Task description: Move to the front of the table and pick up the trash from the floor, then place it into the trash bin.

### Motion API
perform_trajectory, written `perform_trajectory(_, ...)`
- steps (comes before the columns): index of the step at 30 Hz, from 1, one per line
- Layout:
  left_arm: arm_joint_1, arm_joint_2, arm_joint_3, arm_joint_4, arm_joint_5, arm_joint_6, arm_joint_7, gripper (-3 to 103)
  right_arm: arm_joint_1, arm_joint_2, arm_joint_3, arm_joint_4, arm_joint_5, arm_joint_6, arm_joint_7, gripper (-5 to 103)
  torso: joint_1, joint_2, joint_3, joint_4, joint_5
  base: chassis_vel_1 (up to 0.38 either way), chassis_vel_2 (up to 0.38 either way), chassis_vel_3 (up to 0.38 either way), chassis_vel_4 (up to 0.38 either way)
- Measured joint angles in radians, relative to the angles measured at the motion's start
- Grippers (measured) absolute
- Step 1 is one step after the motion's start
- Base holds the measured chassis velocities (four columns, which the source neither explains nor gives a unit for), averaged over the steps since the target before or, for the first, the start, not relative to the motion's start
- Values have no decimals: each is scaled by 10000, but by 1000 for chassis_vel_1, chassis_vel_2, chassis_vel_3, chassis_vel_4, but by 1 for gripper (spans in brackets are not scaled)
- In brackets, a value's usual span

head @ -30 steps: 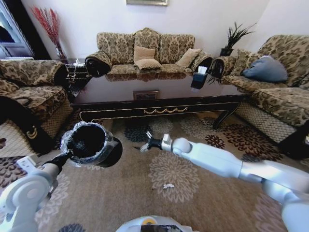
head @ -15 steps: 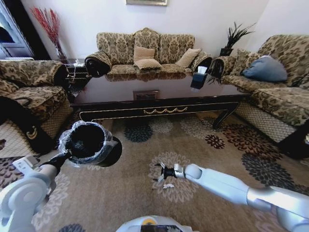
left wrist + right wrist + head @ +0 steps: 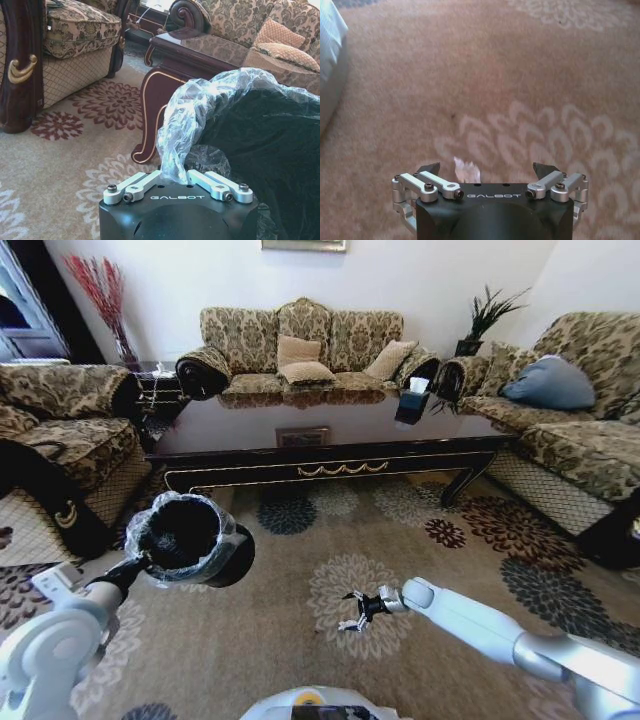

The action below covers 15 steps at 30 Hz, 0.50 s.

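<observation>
The right pincer [image 3: 357, 612] hangs low over the carpet [image 3: 250, 650], fingers spread wide, with the crumpled white paper [image 3: 466, 170] lying between them. This looks like the grabbing step; next it should close on the paper. The left pincer [image 3: 175, 176] pinches the trash bin [image 3: 190, 538] by its bag rim [image 3: 200, 107], seen close from its wrist.

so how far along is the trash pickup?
Done: robot faces the table; left claw is shut on the trash bin liner, bin held up. In hand: open right claw straddles the crumpled paper on the carpet. Left: grasp it, drop it in.
</observation>
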Motion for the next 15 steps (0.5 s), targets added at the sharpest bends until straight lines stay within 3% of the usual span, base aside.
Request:
perform_trajectory(8, -31, 87, 52, 9, 2, 0, 10, 2, -329, 63, 273, -499, -173, 110, 414, 100, 0, 0, 0, -1, -2, 0, 0, 0, 0)
perform_trajectory(11, -55, 128, 80, 61, 2, 0, 14, 2, -391, 63, 271, -530, 331, 6, 636, 101, 0, 0, 0, -1, -2, 0, 0, 0, 0)
perform_trajectory(15, -94, 138, 118, 101, 10, 0, 15, 2, -419, 74, 179, -529, 629, -75, 707, 88, 0, 0, 0, -1, -2, 0, 0, 0, 0)
